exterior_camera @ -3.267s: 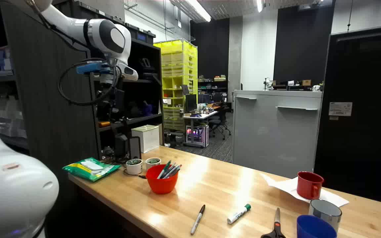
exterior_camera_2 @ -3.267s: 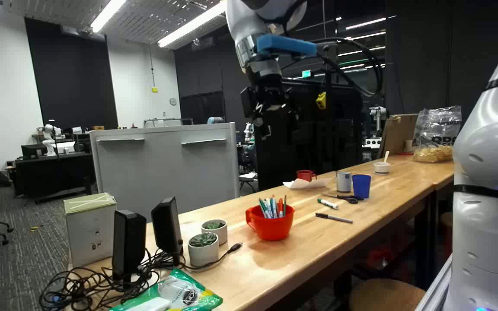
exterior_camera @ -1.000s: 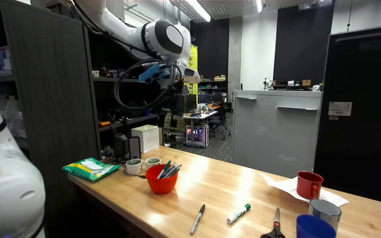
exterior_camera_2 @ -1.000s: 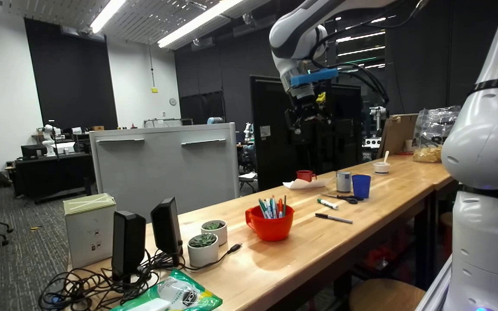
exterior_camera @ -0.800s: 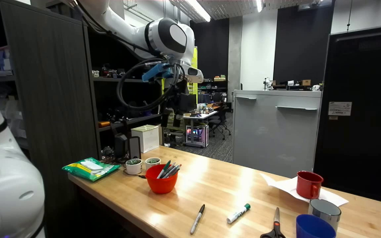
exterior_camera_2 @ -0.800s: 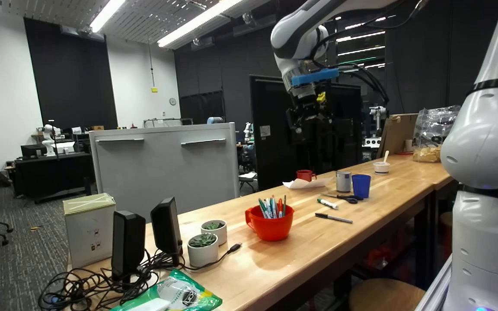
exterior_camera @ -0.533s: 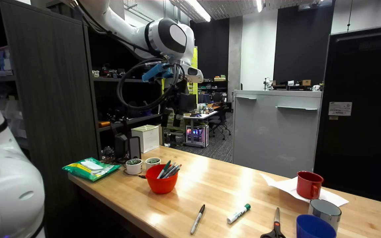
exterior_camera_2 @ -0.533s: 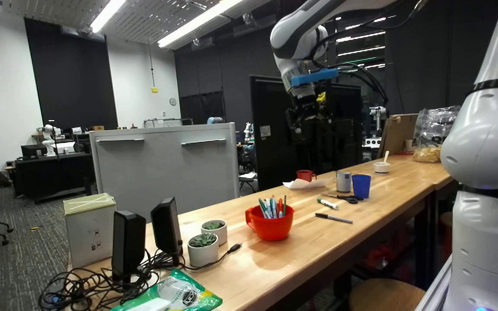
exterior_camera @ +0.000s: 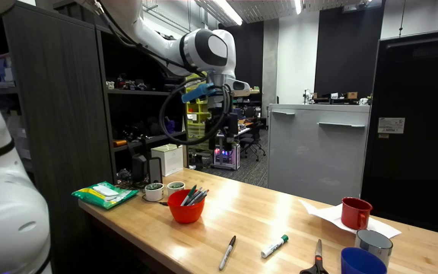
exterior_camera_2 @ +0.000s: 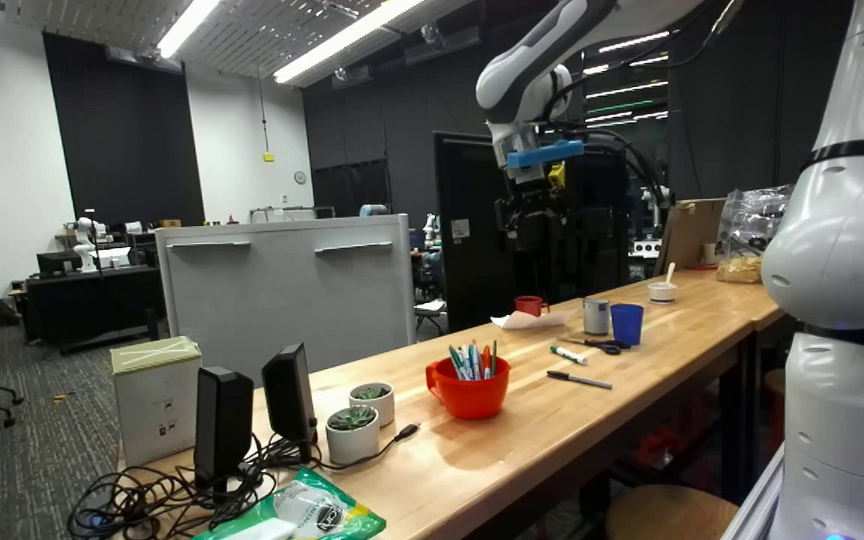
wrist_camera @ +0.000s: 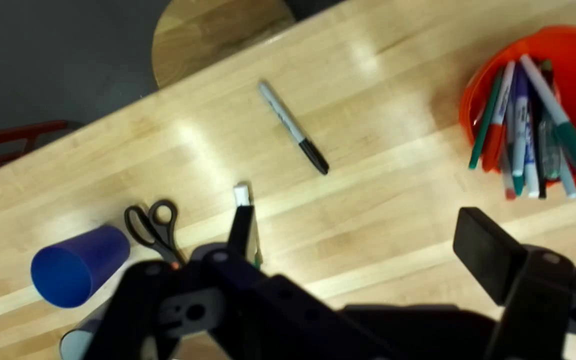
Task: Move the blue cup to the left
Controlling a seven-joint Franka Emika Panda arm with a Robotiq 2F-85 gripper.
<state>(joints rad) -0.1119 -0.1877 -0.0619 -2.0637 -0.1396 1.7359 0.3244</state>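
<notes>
While the gripper (wrist_camera: 363,240) hangs over the table (wrist_camera: 393,150) with its fingers spread wide and nothing between them, the blue cup (wrist_camera: 80,265) stands upright off to one side, close by the scissors (wrist_camera: 160,245) and the grey can (exterior_camera_2: 596,316); whether cup and can touch, I cannot tell. It looks like thin plastic with nothing in it, so I would expect it to be light, a little springy and slick, not something that shatters but easily tipped by a nudge. The smooth wall gives no handle, so the surest hold is probably across both sides just under the rim, squeezed gently, with the fingers lined up so neither comes down on the can or the scissors.
</notes>
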